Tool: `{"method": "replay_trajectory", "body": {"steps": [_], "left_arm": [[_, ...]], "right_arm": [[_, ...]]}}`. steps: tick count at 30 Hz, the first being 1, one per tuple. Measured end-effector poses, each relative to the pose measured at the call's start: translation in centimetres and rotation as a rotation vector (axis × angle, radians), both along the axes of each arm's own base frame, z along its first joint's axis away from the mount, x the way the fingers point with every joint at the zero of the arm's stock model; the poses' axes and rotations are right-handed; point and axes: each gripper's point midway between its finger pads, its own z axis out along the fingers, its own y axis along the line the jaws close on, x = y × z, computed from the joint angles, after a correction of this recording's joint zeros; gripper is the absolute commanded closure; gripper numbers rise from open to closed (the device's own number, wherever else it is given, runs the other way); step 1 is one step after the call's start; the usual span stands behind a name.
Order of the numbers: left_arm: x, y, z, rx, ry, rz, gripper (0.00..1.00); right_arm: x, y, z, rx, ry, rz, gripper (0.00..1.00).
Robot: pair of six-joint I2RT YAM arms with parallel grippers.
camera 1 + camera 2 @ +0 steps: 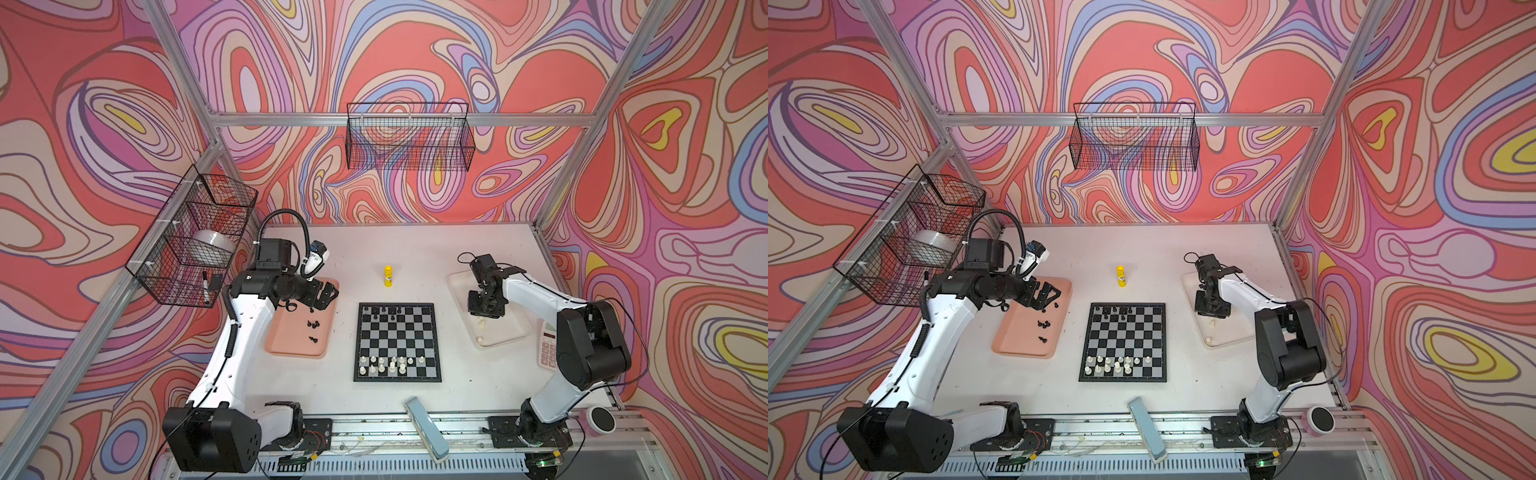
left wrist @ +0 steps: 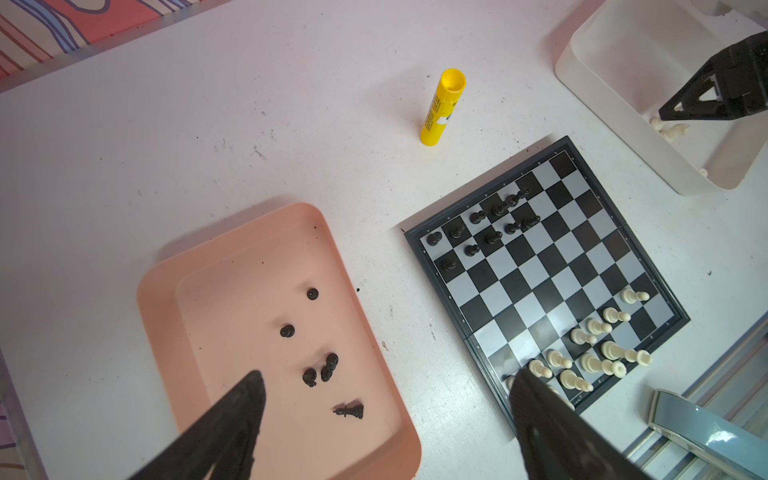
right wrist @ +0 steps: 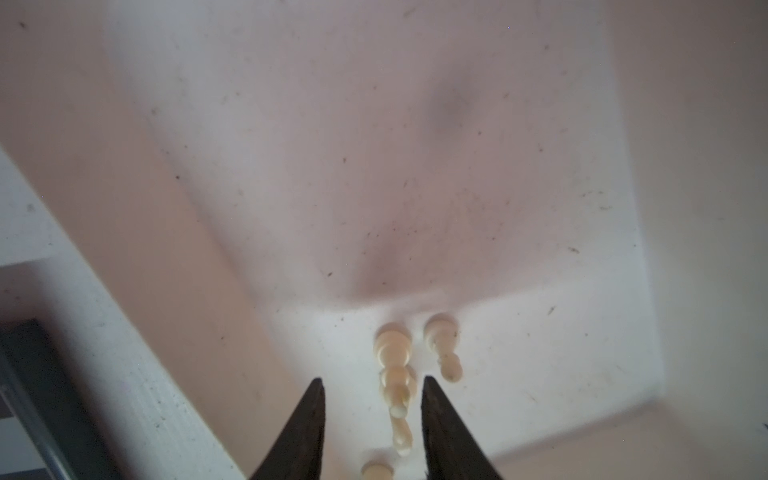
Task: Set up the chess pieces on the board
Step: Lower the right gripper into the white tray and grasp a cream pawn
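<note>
A cream chess piece point(image 3: 397, 390) lies flat in the white tray point(image 3: 540, 353), squarely between the right gripper point(image 3: 372, 379) and its part-open fingertips, long axis running along them, not yet gripped. The left gripper point(image 2: 387, 371) hangs wide open, empty, pink tray point(image 2: 166, 291) beneath it.

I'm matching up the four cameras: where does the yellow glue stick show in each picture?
Top view: glue stick upright on the table, just beyond the board's far edge.
Top view: glue stick in the same place.
Left wrist: glue stick between pink tray and white tray, beyond the board.
Right wrist: not in it.
Shared landmark: the board.
</note>
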Motion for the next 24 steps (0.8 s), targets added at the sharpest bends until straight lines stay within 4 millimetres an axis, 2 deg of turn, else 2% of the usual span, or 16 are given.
{"method": "replay_trajectory", "body": {"steps": [19,23,24], "left_arm": [[-0.1,0.0,-0.2,0.000,0.010,-0.001,0.07],[-0.1,-0.1,-0.2,0.000,0.011,-0.005,0.07],[-0.1,-0.2,-0.2,0.000,0.011,-0.005,0.07]], "right_arm": [[0.1,-0.4,-1.1,-0.033,0.021,0.005,0.71],[0.1,-0.5,-1.1,-0.037,0.021,0.006,0.76],[0.1,-0.5,-1.1,-0.037,0.020,0.008,0.80]]}}
